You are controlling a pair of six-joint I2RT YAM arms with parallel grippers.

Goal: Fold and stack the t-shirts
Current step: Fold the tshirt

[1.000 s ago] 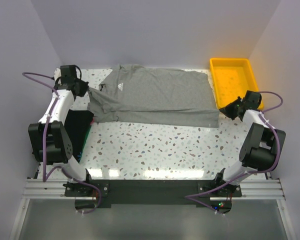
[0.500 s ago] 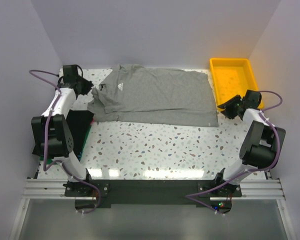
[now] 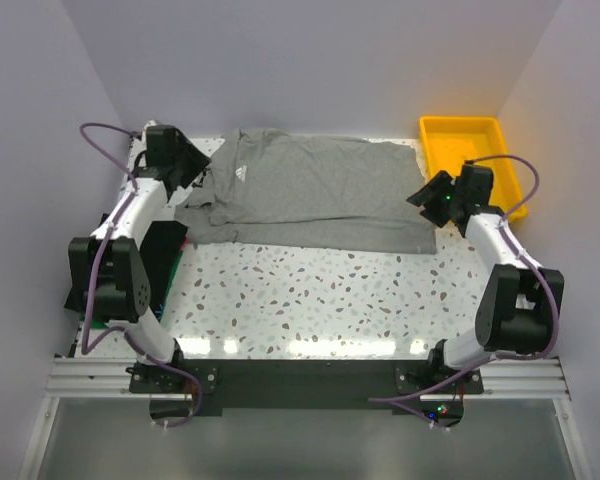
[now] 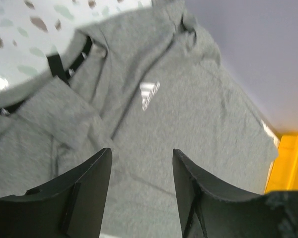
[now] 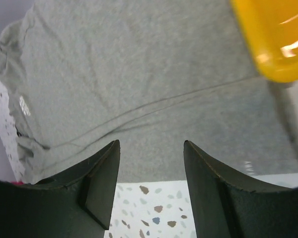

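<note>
- Progress, as I judged it: partway. A dark folded pile (image 3: 156, 252), black on top with a green edge showing, lay on the near side of the left fingers (image 4: 87, 188). Those shirts looked finished.
- The grey t-shirt (image 3: 320, 195) was not yet a neat packet. It lay spread flat across the far part of the surface (image 3: 310, 290), stretching from one pair of fingers to the other. Its collar was at the left pair and its hem at the right pair.
- Left to do, by my guess: the remaining folds on the grey one, then setting it on the pile.
- The left fingers stood well apart with nothing between them. They hovered over the collar end of the shirt, gripping no cloth. Whether the tips brushed the fabric I could not tell.
- Just ahead of those fingers was the small white chest logo (image 4: 149, 95). To their left a sleeve lay turned in over the body of the shirt.
- A soft crease ran along the grey cloth ahead of the right fingers (image 5: 97, 173). It suggested that one long fold might already be in.
- The right fingers were likewise spread wide and empty. They were poised above the near edge of the hem end, with speckled surface showing directly between them.
- The yellow tray (image 3: 460, 121) sat beyond the right fingers and to their right. Its corner was close against the shirt's hem, and it held nothing that I could see.
</note>
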